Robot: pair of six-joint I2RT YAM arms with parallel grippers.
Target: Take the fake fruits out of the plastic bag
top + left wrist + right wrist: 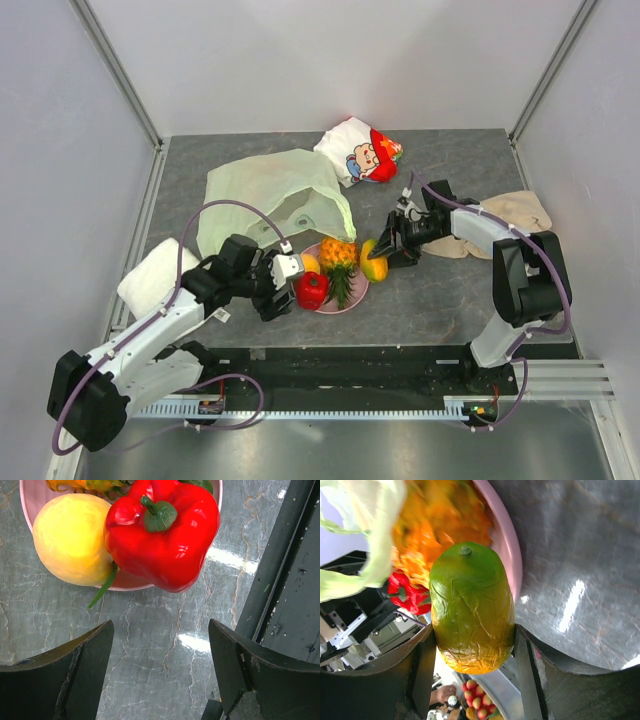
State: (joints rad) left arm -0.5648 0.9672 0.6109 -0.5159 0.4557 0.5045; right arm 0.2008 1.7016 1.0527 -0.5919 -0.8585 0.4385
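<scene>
The pale-green plastic bag (275, 195) lies crumpled at the back left, and I cannot see inside it. On the pink plate (352, 297) sit a pineapple (338, 258), a red pepper (311, 290) and a yellow round fruit (311, 263). My left gripper (283, 296) stands open just short of the pepper (162, 535); only bare table lies between its fingers (85, 665). My right gripper (388, 250) is shut on a green-yellow mango (470, 600) at the plate's right rim (507, 545).
A white-and-red cartoon pouch (360, 150) lies at the back. A beige cloth (510, 215) is under the right arm, and a white folded cloth (150, 278) sits at the left edge. A dark rail (280, 580) runs along the near table edge.
</scene>
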